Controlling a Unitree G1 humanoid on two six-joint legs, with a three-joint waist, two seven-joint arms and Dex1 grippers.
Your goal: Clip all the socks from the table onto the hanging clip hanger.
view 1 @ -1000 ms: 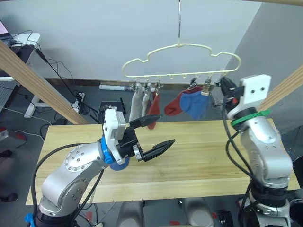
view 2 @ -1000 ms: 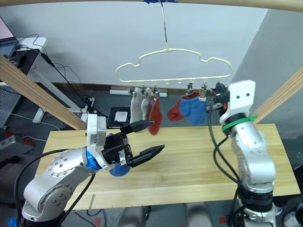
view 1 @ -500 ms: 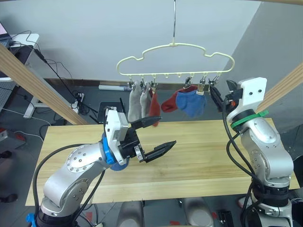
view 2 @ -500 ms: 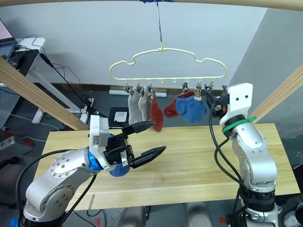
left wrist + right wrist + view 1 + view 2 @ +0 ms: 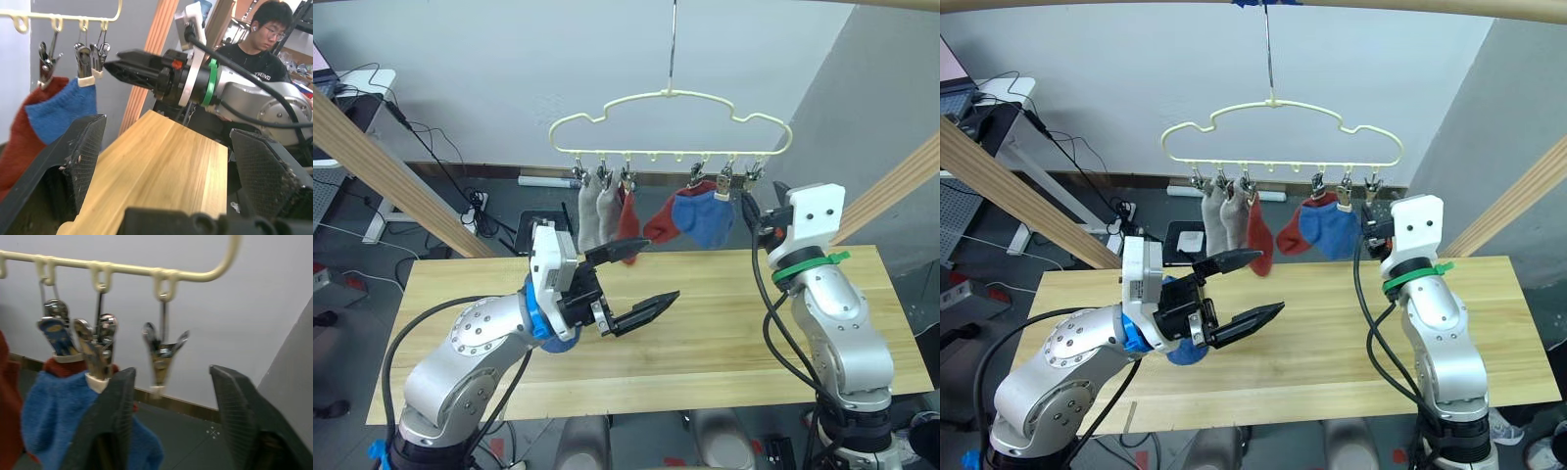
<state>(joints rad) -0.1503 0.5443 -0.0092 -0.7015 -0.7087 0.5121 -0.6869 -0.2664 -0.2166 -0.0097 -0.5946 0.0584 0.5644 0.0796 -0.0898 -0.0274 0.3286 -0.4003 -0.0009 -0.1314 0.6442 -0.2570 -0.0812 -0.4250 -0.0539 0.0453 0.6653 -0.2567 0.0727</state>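
Right wrist view shows last free clip (image 5: 160, 352) hanging just ahead of right hand (image 5: 171, 421), fingers spread wide, nothing held, not touching clip. Five socks up on hanger (image 5: 671, 122): two grey (image 5: 597, 217), red (image 5: 627, 223), another red (image 5: 662, 217) partly behind blue sock (image 5: 705, 215). Sixth sock, blue (image 5: 560, 343), lies on counter (image 5: 724, 323) under left arm, mostly hidden by wrist.

Step in hand, as judged: get last blue sock up to empty end clip. To do well: lower left hand (image 5: 631, 284) to sock, pinch cuff edge not toe, so a free hem stands up for clip. Lift slow, hanger swings on long hook. Right hand to squeeze clip tails, steady it, release once hem sits deep betw. clip faces. Avoid knocking neighbouring blue sock off.

Left hand: wide open, empty, hovering above counter, fingers pointing toward right arm, touching nothing. Person (image 5: 264, 29) seated beyond counter, well apart from work.
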